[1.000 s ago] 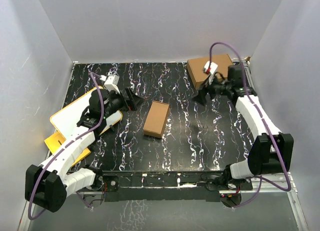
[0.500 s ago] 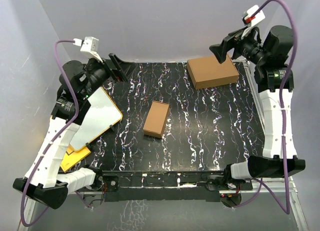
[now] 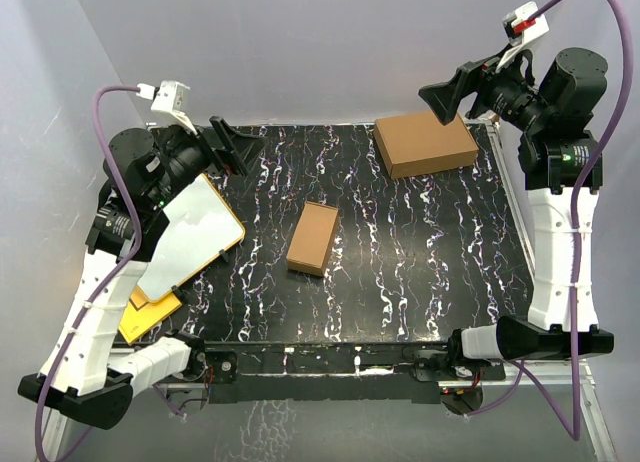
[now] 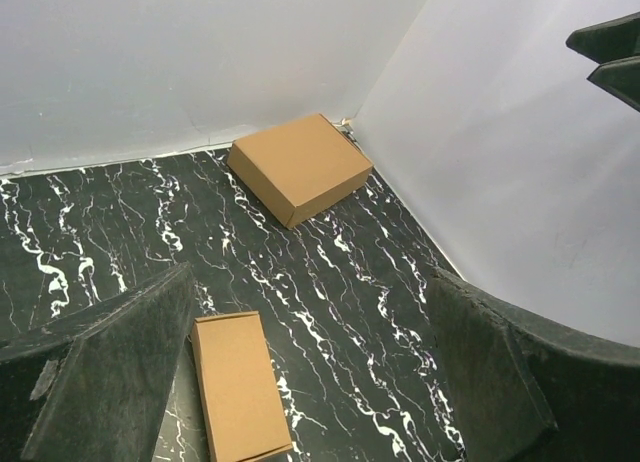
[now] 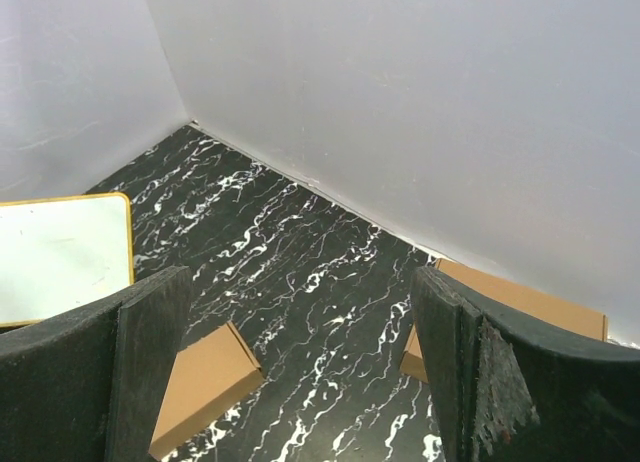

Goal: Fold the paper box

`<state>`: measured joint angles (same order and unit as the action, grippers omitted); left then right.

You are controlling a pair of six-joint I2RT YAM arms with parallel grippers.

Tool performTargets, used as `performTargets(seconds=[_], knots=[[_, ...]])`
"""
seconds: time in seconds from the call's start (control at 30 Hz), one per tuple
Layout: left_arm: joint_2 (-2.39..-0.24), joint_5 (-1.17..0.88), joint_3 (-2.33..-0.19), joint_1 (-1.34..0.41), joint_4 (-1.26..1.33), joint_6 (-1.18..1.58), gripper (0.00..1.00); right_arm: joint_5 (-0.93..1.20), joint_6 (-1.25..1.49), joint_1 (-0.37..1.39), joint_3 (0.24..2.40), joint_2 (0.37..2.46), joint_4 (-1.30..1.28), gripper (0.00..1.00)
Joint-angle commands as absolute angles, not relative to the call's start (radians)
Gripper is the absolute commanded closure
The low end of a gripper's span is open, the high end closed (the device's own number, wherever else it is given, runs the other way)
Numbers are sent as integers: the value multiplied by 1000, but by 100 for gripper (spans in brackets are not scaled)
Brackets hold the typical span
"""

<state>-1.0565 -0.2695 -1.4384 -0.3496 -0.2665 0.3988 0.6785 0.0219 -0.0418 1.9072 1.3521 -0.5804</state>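
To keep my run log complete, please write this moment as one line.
paper box: closed, lying flat, untouched | left arm: high, jaws open, empty | right arm: high, jaws open, empty

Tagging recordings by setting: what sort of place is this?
Probably a lab robot test booth: plain white walls enclose a black marble-patterned tabletop, two white robot arms are mounted at its near edge, and a small oblong brown cardboard box lies on it.

Robot lab test cell. Plain white walls (image 3: 300, 52) close off 9, 12 and 3 o'clock around a black marbled table (image 3: 400, 272). Left arm (image 3: 90, 302) and right arm (image 3: 555, 242) bolted at 6 o'clock, purple cables (image 3: 112, 91) looping off wrists. Props: small box (image 3: 312, 238) centre, big box (image 3: 425, 145) 1 o'clock, board (image 3: 195, 232) 9 o'clock.
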Motion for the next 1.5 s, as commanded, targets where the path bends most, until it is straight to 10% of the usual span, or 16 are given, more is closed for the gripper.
performTargets(seconds=[0.0,1.47], knots=[[-1027,-281,-1443,-345,-282,377,3,649,105,-48,1926,1335,-579,1],[-1043,-298,-1422,-346,-284,365,3,672,23,-58,1930,1334,-604,1]])
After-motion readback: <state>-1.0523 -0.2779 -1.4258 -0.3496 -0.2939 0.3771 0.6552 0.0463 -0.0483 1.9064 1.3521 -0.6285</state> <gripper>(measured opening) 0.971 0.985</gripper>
